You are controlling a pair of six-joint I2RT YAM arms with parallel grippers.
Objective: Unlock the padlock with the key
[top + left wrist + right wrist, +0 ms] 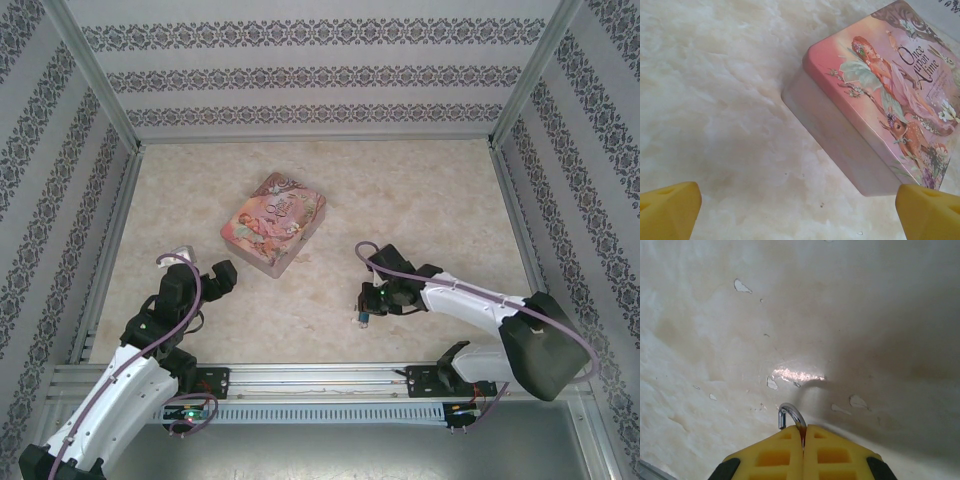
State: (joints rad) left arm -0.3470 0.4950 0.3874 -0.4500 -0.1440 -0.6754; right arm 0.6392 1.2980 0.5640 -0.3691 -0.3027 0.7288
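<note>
My right gripper [803, 432] is shut on the padlock [791, 413]. Its silvery shackle curves out from between the yellow fingers, just above the marbled table. From the top external view the right gripper [369, 303] points down near the table's front middle, with a small blue bit of the padlock [362, 320] below it. My left gripper [800, 215] is open, its yellow fingertips [671, 209] wide apart with nothing between them, hovering beside the near corner of the pink tin. The left gripper [203, 270] sits at the front left. The key is out of view.
A pink illustrated tin box [274, 222] [880, 100] lies closed left of the table's centre. Patterned walls and metal frame posts [100, 90] enclose the table. A rail [320, 378] runs along the near edge.
</note>
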